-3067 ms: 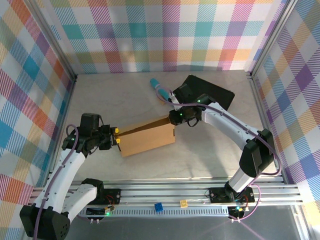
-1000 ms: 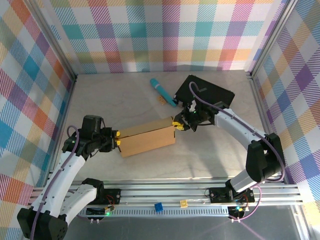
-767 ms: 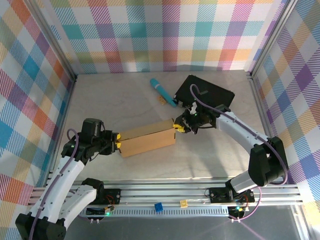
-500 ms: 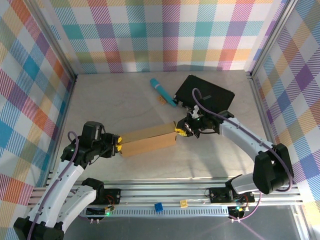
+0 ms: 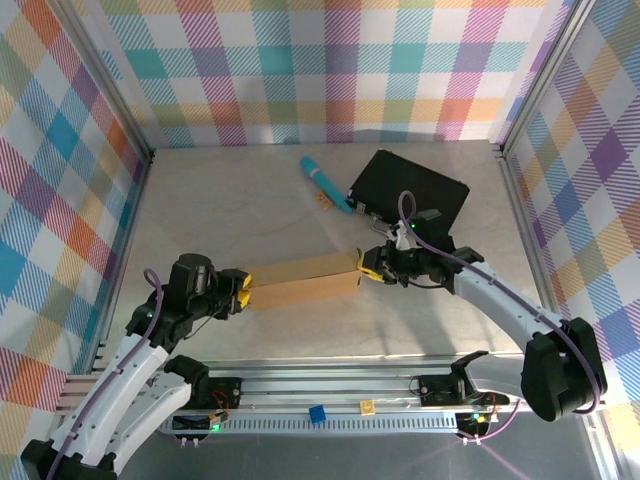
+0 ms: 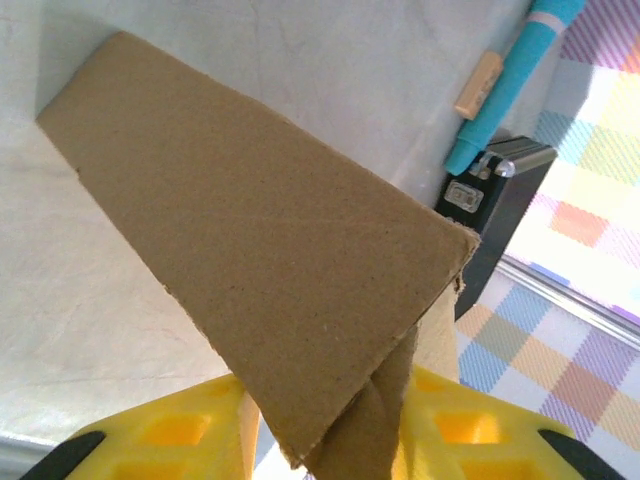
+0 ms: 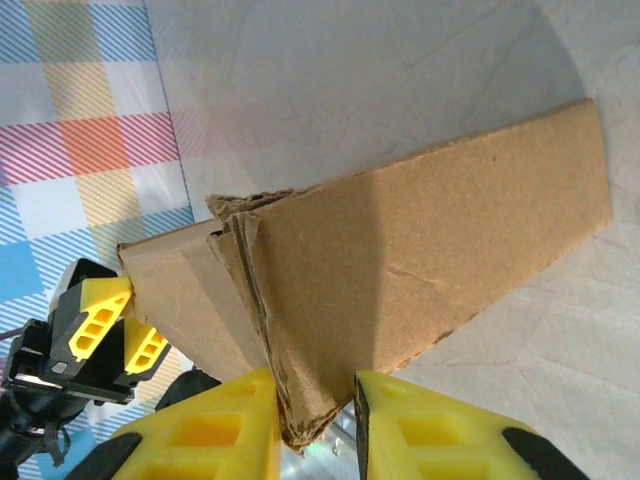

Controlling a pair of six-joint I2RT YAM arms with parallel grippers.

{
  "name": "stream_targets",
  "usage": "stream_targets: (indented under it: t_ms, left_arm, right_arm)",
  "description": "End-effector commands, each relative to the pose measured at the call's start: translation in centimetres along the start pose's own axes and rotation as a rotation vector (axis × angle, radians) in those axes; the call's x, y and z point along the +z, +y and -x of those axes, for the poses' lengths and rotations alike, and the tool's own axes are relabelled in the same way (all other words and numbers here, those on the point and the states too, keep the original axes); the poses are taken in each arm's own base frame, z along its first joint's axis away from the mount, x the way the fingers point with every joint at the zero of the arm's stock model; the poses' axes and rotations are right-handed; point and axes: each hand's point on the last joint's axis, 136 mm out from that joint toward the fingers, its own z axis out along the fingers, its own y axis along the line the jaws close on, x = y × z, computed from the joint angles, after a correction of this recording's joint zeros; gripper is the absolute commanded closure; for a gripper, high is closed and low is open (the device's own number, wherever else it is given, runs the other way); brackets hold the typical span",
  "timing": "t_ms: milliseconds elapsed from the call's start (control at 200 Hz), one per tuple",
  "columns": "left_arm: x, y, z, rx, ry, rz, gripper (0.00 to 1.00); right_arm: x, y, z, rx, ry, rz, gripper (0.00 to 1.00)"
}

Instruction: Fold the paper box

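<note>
The paper box (image 5: 303, 281) is a flattened brown cardboard piece held edge-up between the two arms, so from above it reads as a narrow strip. My left gripper (image 5: 241, 290) is shut on its left end; in the left wrist view a folded cardboard corner (image 6: 300, 300) sits between the yellow fingers (image 6: 165, 440). My right gripper (image 5: 368, 268) is shut on the right end. The right wrist view has layered cardboard (image 7: 400, 270) wedged between its yellow fingers (image 7: 205, 430), with the left gripper (image 7: 108, 335) visible past the far end.
A black rectangular case (image 5: 408, 188) lies at the back right, just behind the right arm. A teal pen (image 5: 325, 184) and a small tan piece (image 5: 322, 199) lie behind the box. An aluminium rail (image 5: 330, 380) runs along the near edge.
Both arms have drawn toward the near edge and a little right, carrying the box. The box has tipped further onto its edge and looks narrower from above.
</note>
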Motion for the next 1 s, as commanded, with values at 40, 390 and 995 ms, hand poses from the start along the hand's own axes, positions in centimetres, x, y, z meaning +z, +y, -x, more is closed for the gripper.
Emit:
stream_targets:
  t_ms: [40,390,995]
  left_arm:
    - [2.9,9.8,-0.1,-0.051,0.034,0.307,0.64]
    - [5.2,11.8,0.6,0.002,0.025,0.399,0.37]
    - [2.8,13.4,0.3,-0.029,0.020,0.449,0.41]
  right_arm:
    - [2.4,-7.9,-1.4,0.140,0.047,-0.223,0.75]
    - [4.9,-10.3,1.3,0.133,0.057,-0.346,0.64]
    - [2.5,-10.7,-0.7,0.156,0.093,-0.422,0.70]
